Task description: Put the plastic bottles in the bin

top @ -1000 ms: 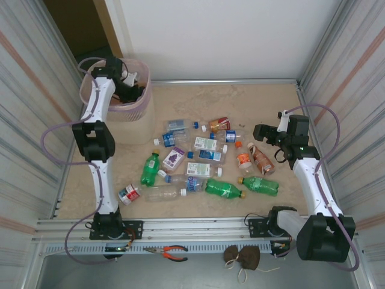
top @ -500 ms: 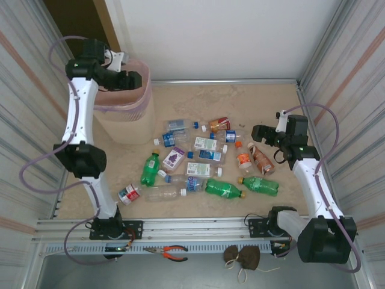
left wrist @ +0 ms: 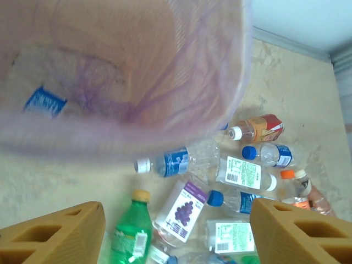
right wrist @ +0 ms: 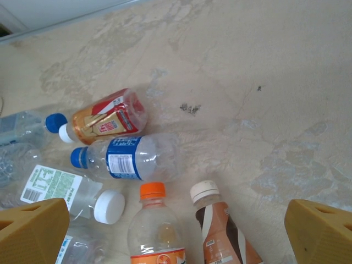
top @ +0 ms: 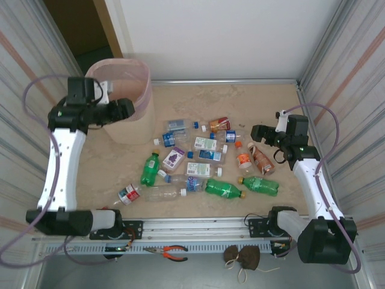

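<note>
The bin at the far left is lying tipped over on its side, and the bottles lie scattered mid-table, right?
Not quite. The bin stands upright, its open mouth facing up, as the top external view shows. It is indeed at the far left, and the bottles do lie scattered mid-table.

The desk (top: pixel 198 102) is beige with a marbled pattern; a small dark smudge (right wrist: pixel 190 109) marks it towards the far right. A metal rail (top: pixel 198 226) runs along its near edge. In the tray nearer than the rail lie pliers (top: pixel 171 251) with orange handles, left of centre, and two brown pouches (top: pixel 242 257) to their right, side by side and touching. Ribbed panels stand at the left (top: pixel 24 66) and right (top: pixel 355 66). A white wall (top: pixel 216 36) closes the far side, with a dark doorway (top: pixel 75 24) at the far left.
</note>
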Controlling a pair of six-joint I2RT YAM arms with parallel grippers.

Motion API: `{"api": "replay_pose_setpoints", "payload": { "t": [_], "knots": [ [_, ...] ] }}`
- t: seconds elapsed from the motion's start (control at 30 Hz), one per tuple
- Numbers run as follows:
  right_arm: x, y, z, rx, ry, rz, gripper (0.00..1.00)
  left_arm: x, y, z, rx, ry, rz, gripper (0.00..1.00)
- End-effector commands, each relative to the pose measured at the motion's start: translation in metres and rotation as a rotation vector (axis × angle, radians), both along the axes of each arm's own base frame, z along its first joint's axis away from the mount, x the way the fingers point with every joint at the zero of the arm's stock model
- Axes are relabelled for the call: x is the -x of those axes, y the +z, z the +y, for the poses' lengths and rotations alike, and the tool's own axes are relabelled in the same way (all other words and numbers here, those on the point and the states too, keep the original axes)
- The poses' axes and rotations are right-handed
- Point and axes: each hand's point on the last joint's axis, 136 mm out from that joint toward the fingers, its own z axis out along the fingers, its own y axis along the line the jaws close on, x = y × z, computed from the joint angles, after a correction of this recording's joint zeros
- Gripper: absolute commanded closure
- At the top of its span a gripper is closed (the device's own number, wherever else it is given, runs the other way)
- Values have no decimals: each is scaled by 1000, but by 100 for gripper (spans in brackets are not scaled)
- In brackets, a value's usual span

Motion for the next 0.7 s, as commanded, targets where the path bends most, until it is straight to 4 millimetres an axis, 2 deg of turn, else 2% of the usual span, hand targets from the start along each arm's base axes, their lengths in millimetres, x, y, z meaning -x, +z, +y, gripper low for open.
{"api": "replay_pose_setpoints", "payload": {
  "t": [0.0, 0.13, 0.27, 0.4, 0.67],
  "knots": [
    [1, 21, 8, -8, 38, -49, 1, 13, 4, 15, 159, 261, -25, 29],
    [2, 22, 10, -14, 42, -55, 1, 46, -29, 24, 267, 449, 110, 28],
    [2, 21, 10, -18, 43, -55, 1, 78, -73, 24, 360, 612, 320, 30],
    [3, 21, 11, -17, 44, -55, 1, 104, -110, 18, 414, 743, 513, 30],
    [3, 17, 10, -12, 39, -49, 1, 158, -177, -4, 573, 988, 863, 21]
  ]
}}
